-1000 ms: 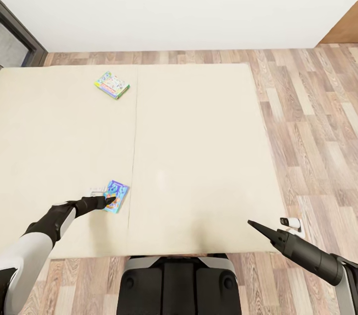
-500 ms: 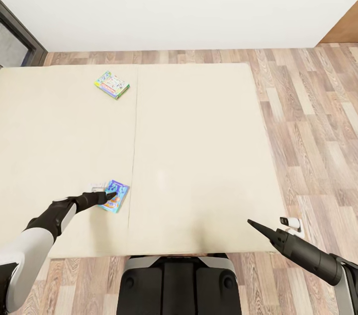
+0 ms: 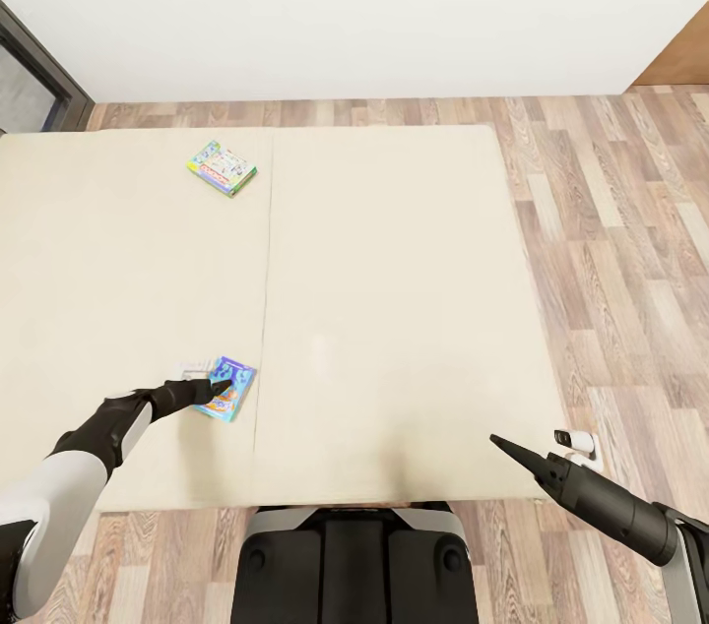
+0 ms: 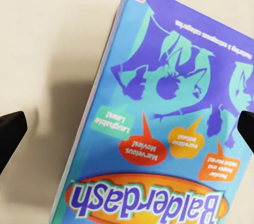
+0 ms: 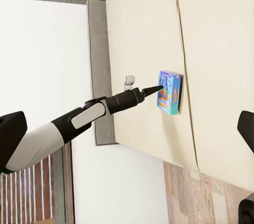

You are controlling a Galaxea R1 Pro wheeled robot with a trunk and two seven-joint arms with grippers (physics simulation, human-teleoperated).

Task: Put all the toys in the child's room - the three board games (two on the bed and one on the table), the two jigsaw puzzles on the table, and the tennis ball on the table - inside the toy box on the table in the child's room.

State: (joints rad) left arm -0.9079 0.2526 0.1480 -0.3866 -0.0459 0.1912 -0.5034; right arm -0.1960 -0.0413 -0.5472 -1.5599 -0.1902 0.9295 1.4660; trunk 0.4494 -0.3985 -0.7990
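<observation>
The blue board game [image 3: 227,389] with purple figures lies flat on the bed [image 3: 394,289] near its front edge, beside the seam between the two cream pads. My left gripper [image 3: 219,391] hovers right over it. In the left wrist view the "Balderdash" box [image 4: 164,128] lies between the spread fingers of that gripper [image 4: 127,128], which is open. A pale green board game [image 3: 222,167] rests further back on the left pad. My right gripper [image 3: 507,448] is open over the bed's front right corner, holding nothing. The right wrist view looks across at the blue box [image 5: 170,92].
Wood-plank floor [image 3: 630,240] runs along the bed's right side and behind it, up to a white wall [image 3: 354,4]. A dark door frame [image 3: 44,78] stands at the back left. My own base [image 3: 354,565] is against the bed's front edge.
The left gripper shifted slightly further over the blue box a second ago, then stayed still. The right arm has not moved.
</observation>
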